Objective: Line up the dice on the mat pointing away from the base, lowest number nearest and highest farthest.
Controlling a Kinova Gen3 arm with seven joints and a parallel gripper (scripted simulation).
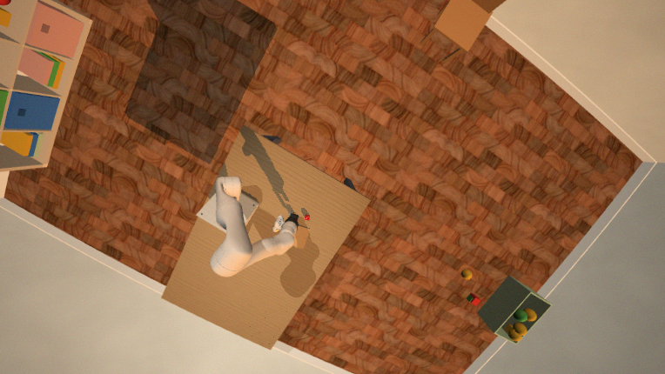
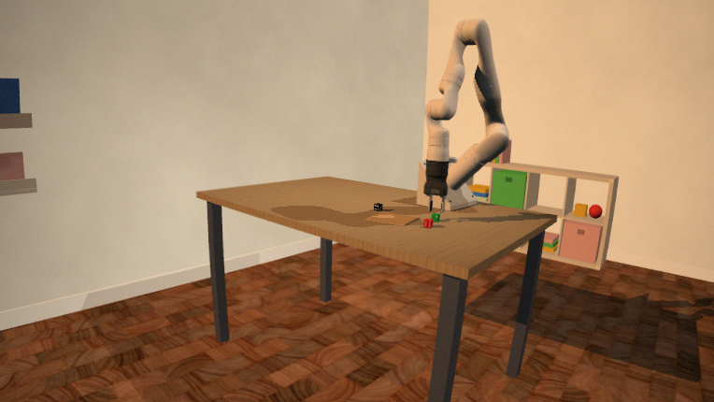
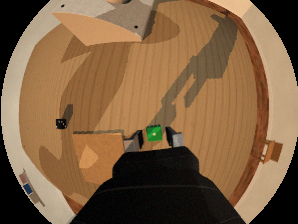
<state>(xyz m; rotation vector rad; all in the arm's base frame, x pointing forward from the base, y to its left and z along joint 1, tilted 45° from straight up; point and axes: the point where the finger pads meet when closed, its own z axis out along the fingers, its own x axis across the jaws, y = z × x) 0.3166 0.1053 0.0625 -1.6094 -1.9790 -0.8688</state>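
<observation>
My gripper (image 1: pixel 292 216) (image 2: pixel 436 207) (image 3: pixel 154 134) is open and points down, a little above the table. The green die (image 2: pixel 435 217) (image 3: pixel 154 133) shows between its fingertips in the wrist view, one pip on top, not gripped; the gripper hides it in the top view. The red die (image 1: pixel 306 217) (image 2: pixel 428 222) stands on the table near the green one and is out of the wrist view. The black die (image 2: pixel 378 207) (image 3: pixel 61 123) stands beyond the mat; the arm hides it in the top view. The thin orange-brown mat (image 1: pixel 302 238) (image 2: pixel 399 220) (image 3: pixel 107 145) lies flat, with no die on it.
The robot's base plate (image 1: pixel 251 203) (image 3: pixel 110 20) stands at the table's edge. The wooden table (image 1: pixel 334 199) (image 2: pixel 320 192) bears the arm's shadows. Shelves (image 2: pixel 572 196), a storage box (image 1: pixel 509 297) and a chair (image 1: pixel 462 23) (image 3: pixel 272 150) stand away from it.
</observation>
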